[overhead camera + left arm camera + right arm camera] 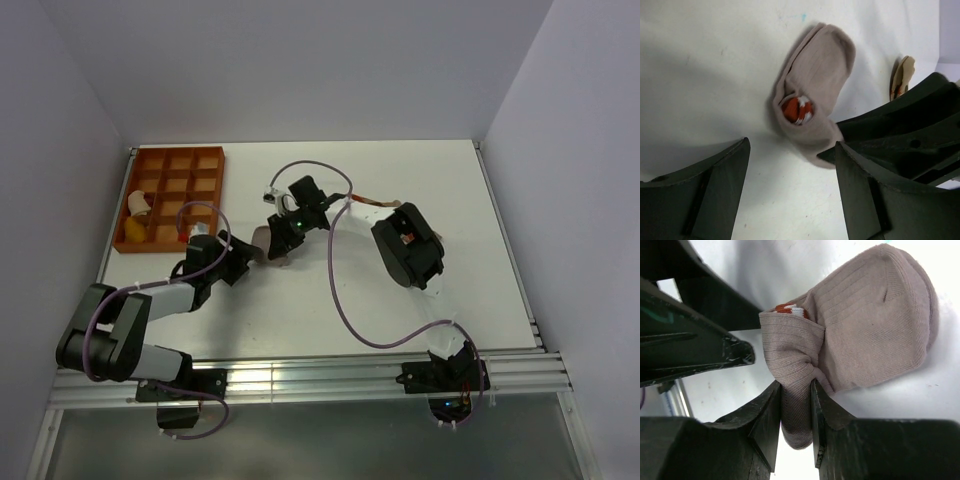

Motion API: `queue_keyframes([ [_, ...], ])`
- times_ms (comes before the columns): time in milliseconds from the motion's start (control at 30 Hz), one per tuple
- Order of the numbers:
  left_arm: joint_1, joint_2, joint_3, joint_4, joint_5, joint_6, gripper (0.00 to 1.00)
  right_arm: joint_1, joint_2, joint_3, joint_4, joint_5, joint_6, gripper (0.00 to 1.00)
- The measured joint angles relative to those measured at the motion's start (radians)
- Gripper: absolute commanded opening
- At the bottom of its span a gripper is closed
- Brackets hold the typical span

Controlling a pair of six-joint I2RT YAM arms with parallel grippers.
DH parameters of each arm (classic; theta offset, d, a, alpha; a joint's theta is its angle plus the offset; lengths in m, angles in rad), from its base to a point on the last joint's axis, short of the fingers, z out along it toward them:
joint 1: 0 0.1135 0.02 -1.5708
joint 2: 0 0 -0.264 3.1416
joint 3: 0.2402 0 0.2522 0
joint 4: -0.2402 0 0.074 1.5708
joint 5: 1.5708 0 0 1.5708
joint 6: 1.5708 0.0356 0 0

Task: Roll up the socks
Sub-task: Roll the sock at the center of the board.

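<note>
Right gripper (pixel 795 390) pinches grey-brown sock (pixel 860 325) at its fold. Left gripper (pixel 791 146) released, just beside sock. Bare table (pixel 245 165) beyond sock.

Lab robot cell: white table (pixel 270 315), plain walls (pixel 300 60), aluminium rail (pixel 320 385).

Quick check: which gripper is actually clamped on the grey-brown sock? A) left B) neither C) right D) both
C: the right wrist view shows the right gripper pinching a fold of the grey-brown sock, while the left gripper stands open and grips nothing.
</note>
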Motion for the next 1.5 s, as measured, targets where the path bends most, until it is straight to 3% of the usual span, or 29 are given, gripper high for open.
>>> queue_keyframes([
  [300, -0.005, 0.117, 0.0, 0.187, 0.01, -0.046, 0.69, 0.0, 0.037, 0.03, -0.019, -0.085, 0.037, 0.0],
  [633, -0.011, 0.152, 0.009, 0.208, 0.011, -0.027, 0.6, -0.003, 0.053, 0.035, -0.019, -0.142, 0.07, 0.0],
  [967, -0.059, 0.281, 0.131, 0.208, 0.063, 0.035, 0.5, -0.04, 0.039, -0.052, 0.034, -0.209, 0.131, 0.0],
  [1267, -0.081, 0.275, 0.149, 0.176, 0.098, 0.069, 0.61, -0.074, 0.003, -0.177, 0.166, -0.256, 0.233, 0.0],
  [1500, -0.081, 0.27, 0.149, 0.171, 0.115, 0.088, 0.59, -0.086, 0.003, -0.176, 0.161, -0.252, 0.281, 0.0],
])
